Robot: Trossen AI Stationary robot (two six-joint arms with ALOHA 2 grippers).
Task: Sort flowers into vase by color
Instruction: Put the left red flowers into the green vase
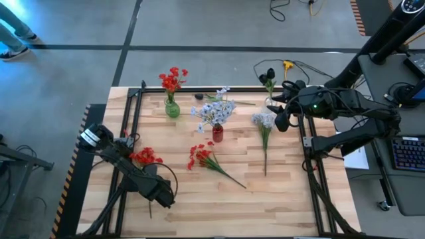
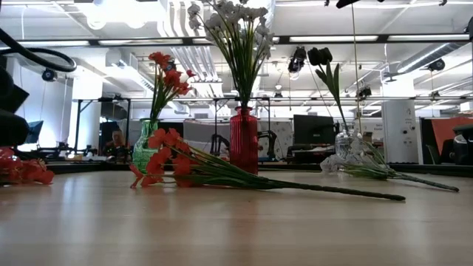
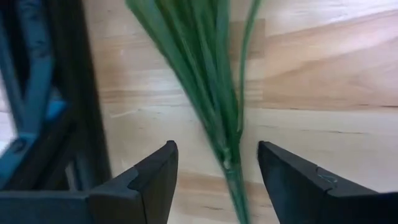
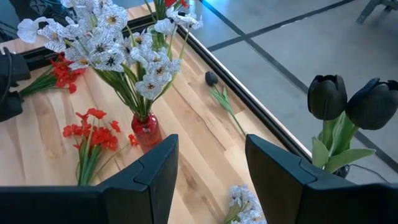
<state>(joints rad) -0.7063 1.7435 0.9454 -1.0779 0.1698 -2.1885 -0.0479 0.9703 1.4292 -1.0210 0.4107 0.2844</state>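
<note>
- The step in hand is judged to be the pick-up of a red-bloomed artificial flower spray with thin green stalks (image 1: 145, 157) lying at the left edge of the pale wooden table (image 1: 279, 206).
- The left gripper (image 3: 214, 180) is set low over that spray; its two dark fingers stand apart on either side of the green stalks, which run between them. No contact is seen, so the spray is not judged to be held.
- The right gripper (image 4: 208, 171) is held above the table's far right corner, fingers apart and empty, beside the clear glass vase with black tulips (image 4: 348, 106).
- Already placed: red blooms in a green glass vase (image 1: 172, 108) and white flowers in a red ribbed vase (image 2: 244, 140).
- Still lying loose on the table: a second red spray (image 1: 202, 158) near the middle, a pale blue-white spray (image 1: 263, 123) to the right, and a single dark bud on a long stem (image 4: 212, 79) by the far edge.
- The next move is judged to call for the left fingers to be closed on the stalks, the spray lifted, and its stem end steered into the green vase's narrow neck.
</note>
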